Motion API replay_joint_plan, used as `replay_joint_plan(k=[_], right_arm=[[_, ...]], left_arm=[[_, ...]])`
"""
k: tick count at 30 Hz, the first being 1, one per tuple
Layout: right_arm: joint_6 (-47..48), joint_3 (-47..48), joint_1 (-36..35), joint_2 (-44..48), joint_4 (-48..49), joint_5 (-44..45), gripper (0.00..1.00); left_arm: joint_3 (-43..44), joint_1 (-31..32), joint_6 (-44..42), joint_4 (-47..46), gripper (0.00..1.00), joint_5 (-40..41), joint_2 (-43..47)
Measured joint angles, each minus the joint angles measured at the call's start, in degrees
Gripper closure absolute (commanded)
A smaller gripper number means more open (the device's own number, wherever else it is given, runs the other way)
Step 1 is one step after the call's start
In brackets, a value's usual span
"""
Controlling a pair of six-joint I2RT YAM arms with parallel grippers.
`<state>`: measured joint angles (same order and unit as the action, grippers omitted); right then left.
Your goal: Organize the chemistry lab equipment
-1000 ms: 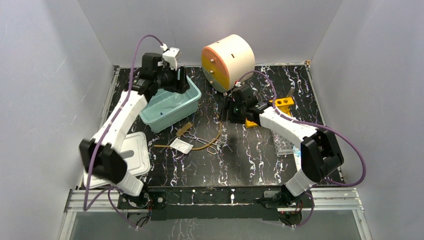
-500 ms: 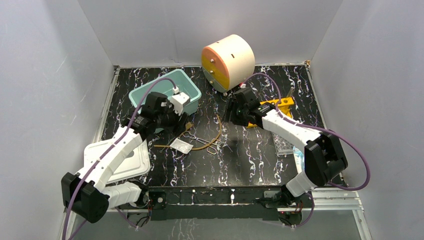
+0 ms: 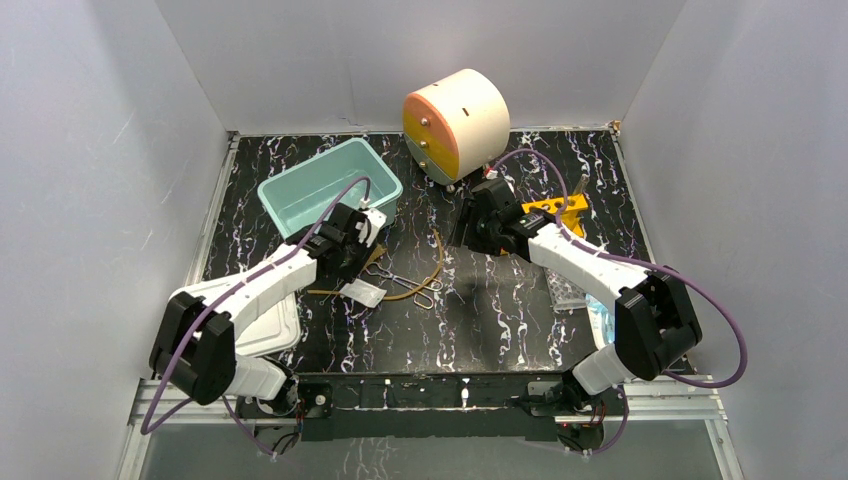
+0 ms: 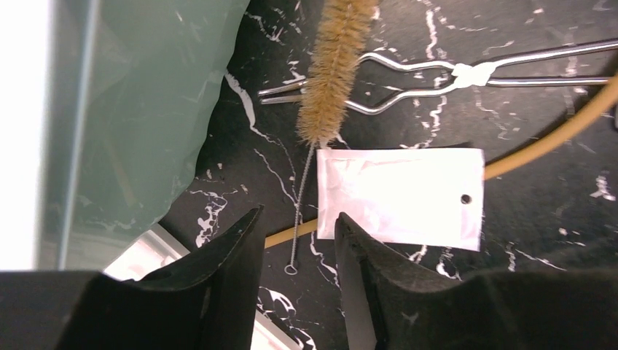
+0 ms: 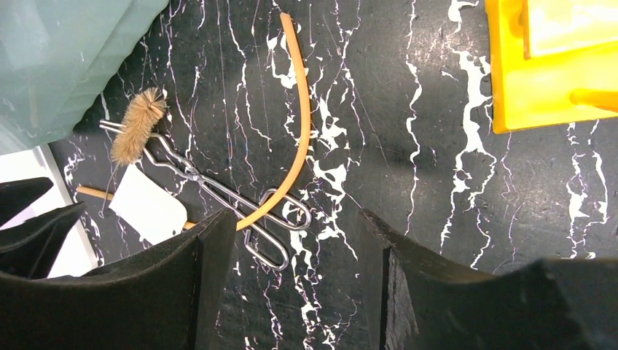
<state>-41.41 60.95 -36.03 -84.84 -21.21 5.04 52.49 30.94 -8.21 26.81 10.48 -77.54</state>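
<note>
Chemistry lab equipment, left to right. One white lid (image 3: 268, 322) sits at the near-left corner and one teal bin (image 3: 320, 190) at back left.

The left gripper (image 4: 296, 219) is low, jaws part open and empty, with the wire stem of the brown brush (image 4: 331, 65) between its fingers.

Left of bench centre:
- one brush, lying across one metal forceps (image 4: 466, 71)
- one white packet (image 4: 402, 193), lying on one tan tube (image 5: 297, 138)

The right gripper (image 5: 291, 219) hangs above the forceps loops, jaws wide and empty. One drum (image 3: 460, 120) stands at the back edge. The right arm partly hides one yellow rack (image 3: 562, 208) and one well plate (image 3: 568, 290) at the right.

Shiny metal forceps (image 4: 466, 73), bristly brush (image 4: 331, 65)
</note>
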Motion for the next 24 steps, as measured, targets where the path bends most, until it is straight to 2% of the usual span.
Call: replay_joint_plan(k=[4,18,24], right_arm=[[-0.46,0.00,0.00,0.00,0.00,0.68,0.31],[-1.77,0.00,0.72,0.00,0.00,1.03,0.31],[-1.90,-0.66,1.07,0.09,0.20,0.98,0.30]], left_arm=[[-1.27,0.04,0.15,-2.01,0.61,2.73,-1.95],[-2.95,0.04,-1.01,-5.84,0.78,3.78,-7.52],[-2.89,0.04,-0.96,-6.01,0.79,4.02,-10.95]])
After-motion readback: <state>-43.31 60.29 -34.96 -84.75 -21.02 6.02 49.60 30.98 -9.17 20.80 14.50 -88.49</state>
